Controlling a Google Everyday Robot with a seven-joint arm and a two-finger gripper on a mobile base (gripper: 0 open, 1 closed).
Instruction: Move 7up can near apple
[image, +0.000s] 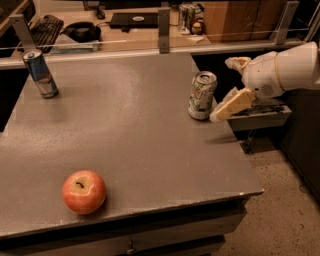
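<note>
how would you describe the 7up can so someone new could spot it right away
Look at the grey table, along its right edge toward the back. The 7up can stands upright there, the open gripper just to its right. It is whitish-silver with green marks, unlike the slimmer blue-and-silver can at the back left and the red apple at the front left.

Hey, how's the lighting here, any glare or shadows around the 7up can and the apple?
Camera view: dim, warm light, with a pale sheen on the far half of the table; soft, short shadows under the 7up can and the apple; the gripper, open just right of the can, casts a faint shadow near the table's edge.
</note>
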